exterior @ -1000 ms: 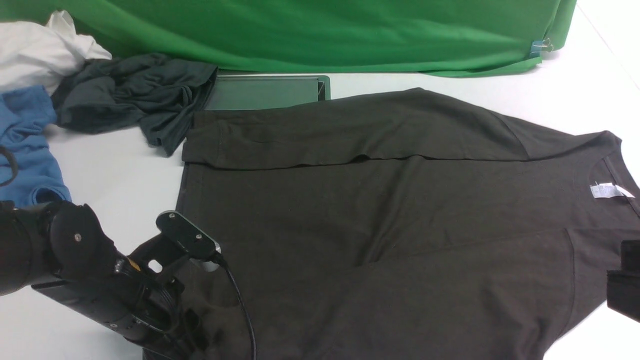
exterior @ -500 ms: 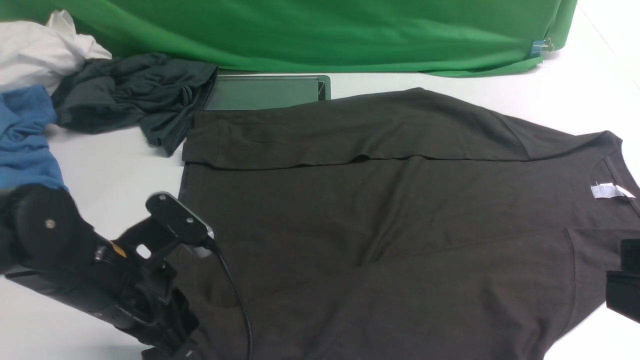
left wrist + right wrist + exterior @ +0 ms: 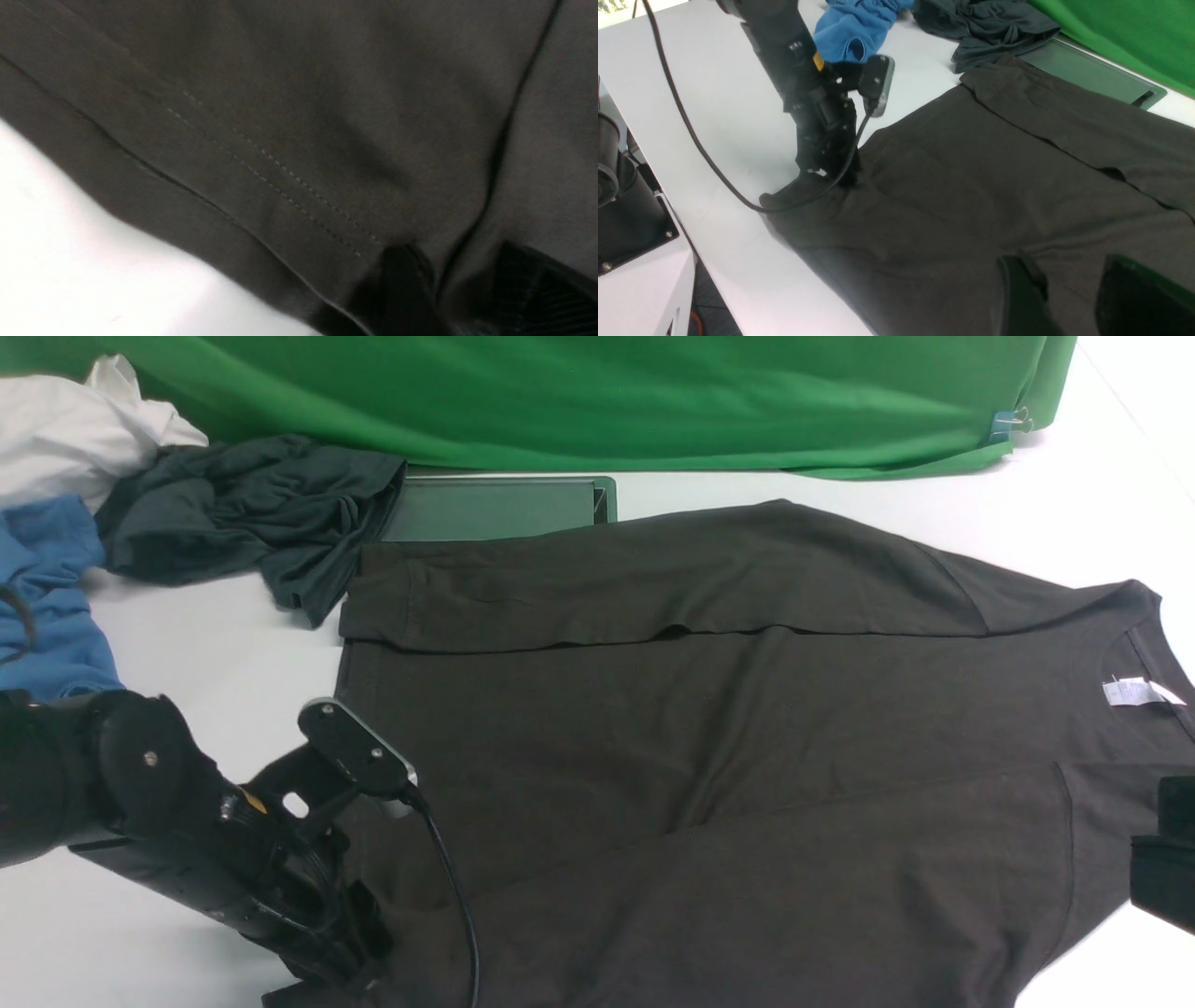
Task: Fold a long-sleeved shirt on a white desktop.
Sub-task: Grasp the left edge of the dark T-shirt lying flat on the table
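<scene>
The long-sleeved shirt (image 3: 709, 728) lies spread flat on the white desktop (image 3: 215, 635). Both sleeves are folded across its body and its white neck label (image 3: 1132, 692) is at the right. My left gripper (image 3: 347, 973) is down on the hem's near left corner. In the left wrist view the left gripper (image 3: 462, 289) is open, its fingertips (image 3: 402, 289) pressing into the fabric with a crease running between them. My right gripper (image 3: 1078, 294) is open high over the shirt near the shoulder end, and only its edge (image 3: 1162, 868) shows in the front view.
A slate-grey garment (image 3: 252, 513), a blue shirt (image 3: 47, 597) and a white cloth (image 3: 75, 429) are piled at the far left. A green backdrop (image 3: 607, 392) runs along the back, with a flat dark green panel (image 3: 495, 509) in front of it. The table's near edge and the robot base (image 3: 626, 205) are beside the left arm.
The left arm moved only slightly, staying at the hem corner. The shirt and the right gripper have stayed where they were.
</scene>
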Controlling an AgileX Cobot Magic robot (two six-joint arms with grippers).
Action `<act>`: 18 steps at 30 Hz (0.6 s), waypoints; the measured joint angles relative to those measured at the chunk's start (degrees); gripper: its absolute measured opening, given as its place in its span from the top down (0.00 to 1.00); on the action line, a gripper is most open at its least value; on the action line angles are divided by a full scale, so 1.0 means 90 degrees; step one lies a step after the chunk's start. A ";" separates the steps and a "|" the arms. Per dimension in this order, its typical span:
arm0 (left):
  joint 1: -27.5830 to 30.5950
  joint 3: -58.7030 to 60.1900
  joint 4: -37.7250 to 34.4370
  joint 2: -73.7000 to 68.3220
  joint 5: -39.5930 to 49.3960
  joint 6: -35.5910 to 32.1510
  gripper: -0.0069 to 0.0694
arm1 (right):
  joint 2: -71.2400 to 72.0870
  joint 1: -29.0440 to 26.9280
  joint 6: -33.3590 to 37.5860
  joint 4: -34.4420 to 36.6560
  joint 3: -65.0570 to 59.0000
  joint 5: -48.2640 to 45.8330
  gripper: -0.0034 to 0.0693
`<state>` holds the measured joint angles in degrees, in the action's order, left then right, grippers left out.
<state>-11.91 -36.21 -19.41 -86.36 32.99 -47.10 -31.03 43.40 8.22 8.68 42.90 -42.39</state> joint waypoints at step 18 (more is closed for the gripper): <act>0.0000 -0.0006 -0.0332 -0.0095 0.0947 -0.0824 0.72 | 0.0000 0.0000 0.0000 0.0000 -0.0156 0.0095 0.63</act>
<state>-11.91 -36.27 -22.40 -87.22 41.52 -54.52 -31.03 43.40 8.22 8.68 41.50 -41.54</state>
